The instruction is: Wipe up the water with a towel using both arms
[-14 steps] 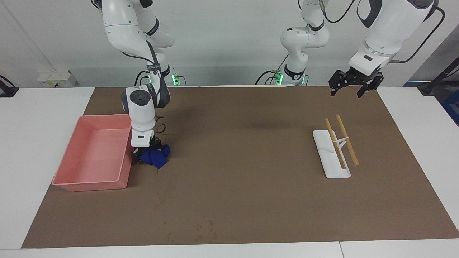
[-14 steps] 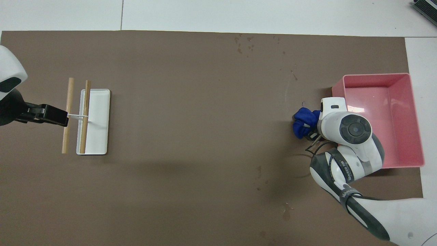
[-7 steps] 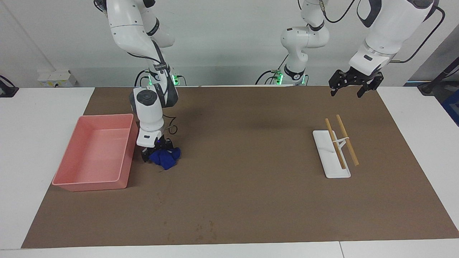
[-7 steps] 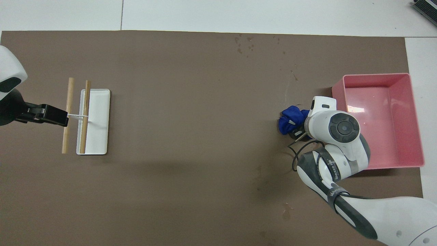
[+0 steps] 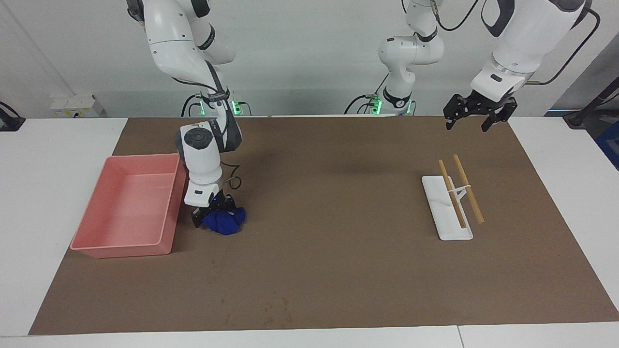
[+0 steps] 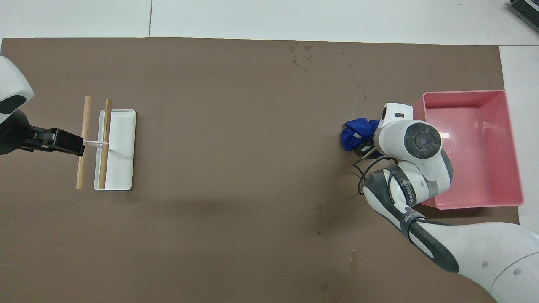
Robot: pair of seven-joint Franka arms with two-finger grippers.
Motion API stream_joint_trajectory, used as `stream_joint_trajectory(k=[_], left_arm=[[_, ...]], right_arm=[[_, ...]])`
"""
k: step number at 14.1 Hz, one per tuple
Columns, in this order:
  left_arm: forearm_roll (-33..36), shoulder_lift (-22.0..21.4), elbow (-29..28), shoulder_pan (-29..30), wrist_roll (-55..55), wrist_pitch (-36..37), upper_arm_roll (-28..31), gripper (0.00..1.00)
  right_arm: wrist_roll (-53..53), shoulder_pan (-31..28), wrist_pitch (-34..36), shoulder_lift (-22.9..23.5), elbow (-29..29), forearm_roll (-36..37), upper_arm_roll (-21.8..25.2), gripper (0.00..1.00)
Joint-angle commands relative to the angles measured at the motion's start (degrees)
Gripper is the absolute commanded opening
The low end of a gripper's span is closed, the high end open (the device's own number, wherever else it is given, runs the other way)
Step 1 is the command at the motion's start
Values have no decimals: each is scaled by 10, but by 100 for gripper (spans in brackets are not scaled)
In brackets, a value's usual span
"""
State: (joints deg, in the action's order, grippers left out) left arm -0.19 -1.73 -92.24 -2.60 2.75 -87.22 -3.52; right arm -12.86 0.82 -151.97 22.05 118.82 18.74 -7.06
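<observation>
I see open brown mat (image 5: 338, 270) spreading from my right gripper (image 5: 213, 212), clamped on the crumpled blue towel (image 5: 224, 221) down on the mat beside the pink bin (image 5: 167, 237). My left gripper (image 5: 476, 120) waits, fingers spread, holding nothing.

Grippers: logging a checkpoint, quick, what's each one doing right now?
Left gripper: open, empty, waiting in the air at its own end of the mat.
Right gripper: shut on the towel, down on the mat.
</observation>
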Motion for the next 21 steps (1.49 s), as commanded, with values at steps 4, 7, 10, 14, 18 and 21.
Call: stream_joint_trajectory(k=[4,7,10,14,18,21], left_arm=[[5,-6,-7,5,4,4,-3,100],[6,-6,-6,5,4,4,-3,100],[6,-6,-6,5,4,4,-3,100],[6,-6,-6,5,4,4,-3,100],[6,-6,-7,5,4,4,-3,100],[5,-6,-6,5,4,4,-3,100]], right_arm=[[-43,-20,21,43,-73,-6,-6,0],[-41,-13,108,28,-108,-9,-9,0],[-42,-21,184,-5,-124,-11,-28,0],[-45,-15,299,-67,-137,-65,-28,0],[-97,-32,390,-140,-138,-71,-26,0],[-154,-61,443,-184,-138,-72,-26,0]])
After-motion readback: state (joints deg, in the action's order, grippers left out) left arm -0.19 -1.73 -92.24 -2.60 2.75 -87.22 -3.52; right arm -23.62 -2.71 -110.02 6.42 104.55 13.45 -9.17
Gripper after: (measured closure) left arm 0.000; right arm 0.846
